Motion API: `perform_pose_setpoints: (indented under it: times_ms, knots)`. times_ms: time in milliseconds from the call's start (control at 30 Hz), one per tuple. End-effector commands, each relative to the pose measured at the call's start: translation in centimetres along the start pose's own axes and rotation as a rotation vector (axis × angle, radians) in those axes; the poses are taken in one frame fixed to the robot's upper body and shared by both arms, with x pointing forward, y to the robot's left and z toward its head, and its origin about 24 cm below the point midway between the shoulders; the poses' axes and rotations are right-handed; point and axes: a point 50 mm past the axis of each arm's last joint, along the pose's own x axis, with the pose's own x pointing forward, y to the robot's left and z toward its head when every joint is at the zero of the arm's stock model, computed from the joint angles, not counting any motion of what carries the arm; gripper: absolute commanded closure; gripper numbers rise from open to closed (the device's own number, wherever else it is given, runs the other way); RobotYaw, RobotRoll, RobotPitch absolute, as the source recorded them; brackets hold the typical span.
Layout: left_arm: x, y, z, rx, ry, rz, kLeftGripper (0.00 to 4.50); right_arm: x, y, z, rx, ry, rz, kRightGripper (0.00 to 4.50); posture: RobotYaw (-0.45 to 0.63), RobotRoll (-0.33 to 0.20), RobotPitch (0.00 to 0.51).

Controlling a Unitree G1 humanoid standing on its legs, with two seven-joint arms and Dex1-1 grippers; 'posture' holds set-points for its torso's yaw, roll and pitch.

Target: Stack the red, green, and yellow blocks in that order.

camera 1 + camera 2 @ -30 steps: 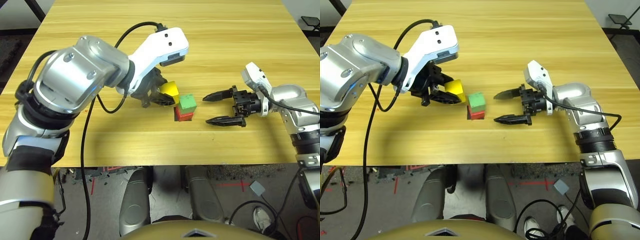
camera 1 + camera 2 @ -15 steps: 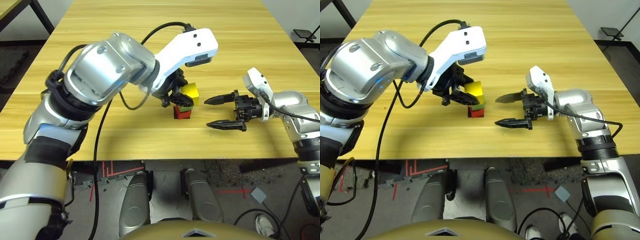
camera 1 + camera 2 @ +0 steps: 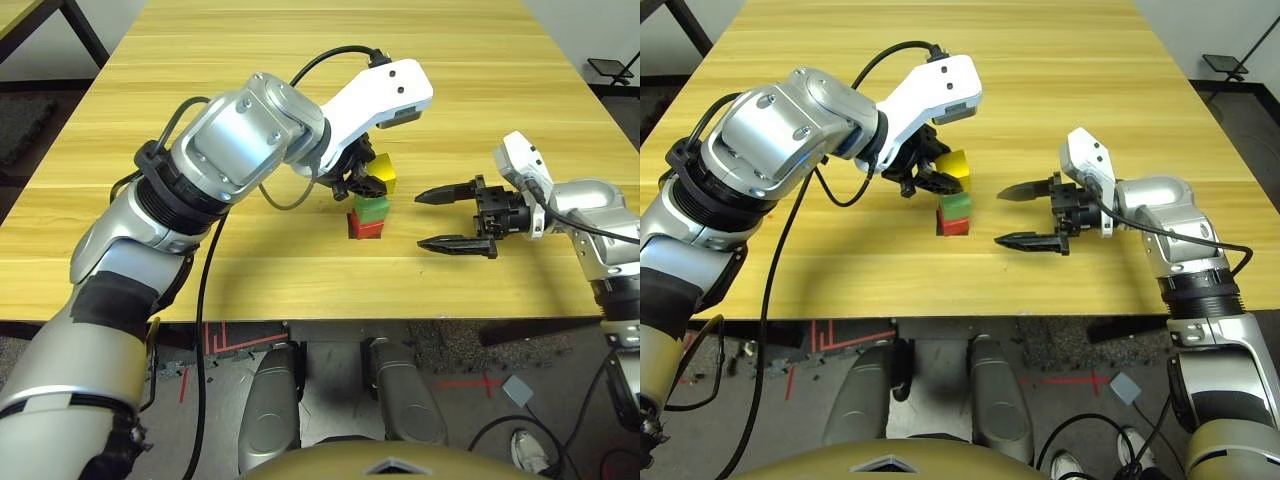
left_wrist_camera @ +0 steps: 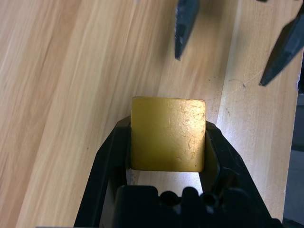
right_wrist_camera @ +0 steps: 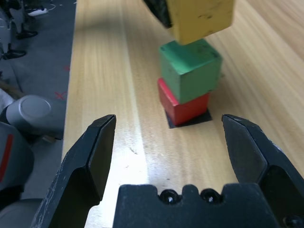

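Left of center, the left gripper (image 4: 167, 142) grasps the yellow block (image 4: 167, 134) above the matte green block (image 5: 191, 67), stacked on the red block (image 5: 183, 105) over a flat black patch (image 5: 192, 120). At center right, the right gripper (image 3: 430, 220), spread and empty, hovers nearby over the striped wooden table (image 3: 300, 285).

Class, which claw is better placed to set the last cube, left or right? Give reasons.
Left, I judge: the left claw already grips the yellow matte cube near the green matte cube. The right claw stands open, empty, off to the side.
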Motion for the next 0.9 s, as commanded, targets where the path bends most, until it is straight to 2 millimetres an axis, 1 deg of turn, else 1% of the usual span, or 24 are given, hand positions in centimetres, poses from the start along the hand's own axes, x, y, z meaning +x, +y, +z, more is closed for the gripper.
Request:
perform_pose_setpoints:
  times_ms: [33,400,900]
  knots:
    - [0.3,-0.2,0.1,0.019,0.014,-0.015,2.49,-0.7,-0.2,0.0,-0.012,0.015,-0.025,0.00,0.14,0.149,0.178]
    - [0.8,-0.7,0.2,0.032,0.027,-0.051,2.49,-0.9,0.0,-0.3,-0.006,0.014,-0.038,0.00,0.12,0.155,0.185]
    - [1.5,-0.9,-0.5,0.032,0.039,-0.074,2.49,-1.0,0.4,-0.5,0.004,0.006,-0.055,0.00,0.10,0.162,0.195]
